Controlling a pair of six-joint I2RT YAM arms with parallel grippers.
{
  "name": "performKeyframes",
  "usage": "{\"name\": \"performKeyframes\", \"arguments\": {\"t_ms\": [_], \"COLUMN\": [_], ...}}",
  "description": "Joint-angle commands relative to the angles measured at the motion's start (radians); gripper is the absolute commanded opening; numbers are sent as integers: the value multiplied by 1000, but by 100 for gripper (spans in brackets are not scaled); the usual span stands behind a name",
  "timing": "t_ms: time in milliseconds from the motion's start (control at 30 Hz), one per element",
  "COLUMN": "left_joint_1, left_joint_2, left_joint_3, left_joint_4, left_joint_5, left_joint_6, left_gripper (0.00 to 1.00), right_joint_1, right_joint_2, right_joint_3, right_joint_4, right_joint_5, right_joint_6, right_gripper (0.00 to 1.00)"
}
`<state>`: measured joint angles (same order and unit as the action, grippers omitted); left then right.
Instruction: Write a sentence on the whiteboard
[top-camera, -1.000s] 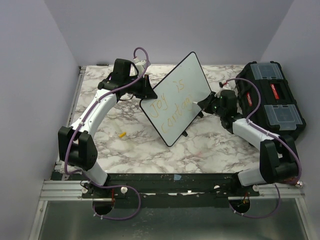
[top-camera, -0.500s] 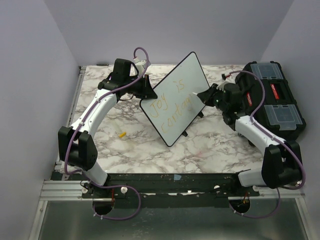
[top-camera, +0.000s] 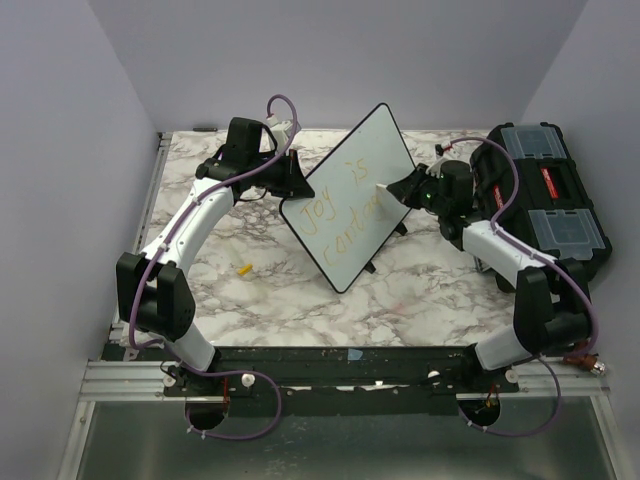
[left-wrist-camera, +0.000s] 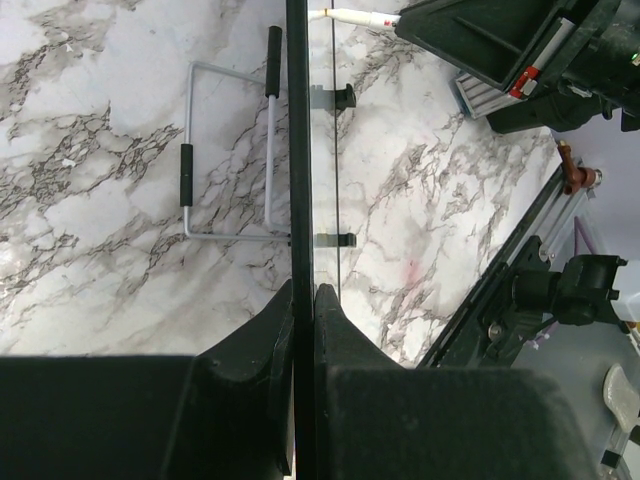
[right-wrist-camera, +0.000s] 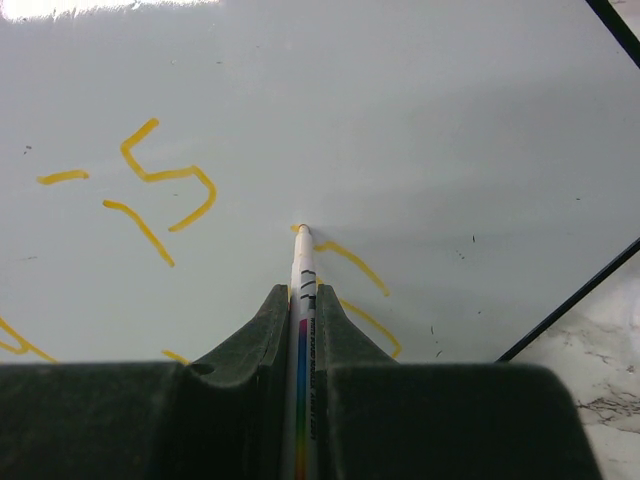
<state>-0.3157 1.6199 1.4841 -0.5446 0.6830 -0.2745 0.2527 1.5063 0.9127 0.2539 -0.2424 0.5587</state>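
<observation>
The sentence is partly hidden by the marker, partly cropped.

The whiteboard is white with a thin black rim; the sentence on it is yellow-orange. Touching it, the marker is white with a rainbow stripe. Under it, the table is white marble veined grey. Right of it, the toolbox is black, lids clear.

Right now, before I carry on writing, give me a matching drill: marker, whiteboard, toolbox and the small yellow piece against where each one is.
1 marker
2 whiteboard
3 black toolbox
4 small yellow piece

A edge clamped by left gripper
B far right of table
C in right gripper, tip on whiteboard
D loose on table, left of whiteboard

Pairs: 1-C, 2-A, 3-B, 4-D
</observation>
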Motion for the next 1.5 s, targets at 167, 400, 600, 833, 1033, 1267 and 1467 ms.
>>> {"name": "performKeyframes", "arguments": {"t_ms": [167, 400, 600, 833, 1033, 1267, 1467], "left_joint_1": [-28, -27, -28, -28, -29, -28, -27], "left_joint_2": [23, 29, 27, 26, 26, 26, 26], "left_joint_3": [-2, -4, -7, -7, -9, -8, -6], "left_joint_4": [-51, -52, -50, -51, -52, -52, -57], "left_joint_5": [-2, -3, -6, -6, -6, -8, -14], "left_joint_6": [90, 92, 92, 92, 93, 95, 99], "left_gripper": [0, 0, 0, 0, 0, 0, 0], "right_joint_1": [7, 5, -20, -45, -49, -49, -49], "right_joint_2": [55, 13, -61, -43, -9, 41, 71], "right_joint_3": [9, -2, -28, -18, 0, 31, 30], "right_joint_4": [18, 0, 0, -5, -4, 11, 16], "right_joint_5": [-6, 53, 111, 110, 109, 86, 42], "right_joint_6": [-5, -23, -23, -15, -11, -2, -3], "right_gripper": [1, 1, 1, 1, 1, 1, 1]}}
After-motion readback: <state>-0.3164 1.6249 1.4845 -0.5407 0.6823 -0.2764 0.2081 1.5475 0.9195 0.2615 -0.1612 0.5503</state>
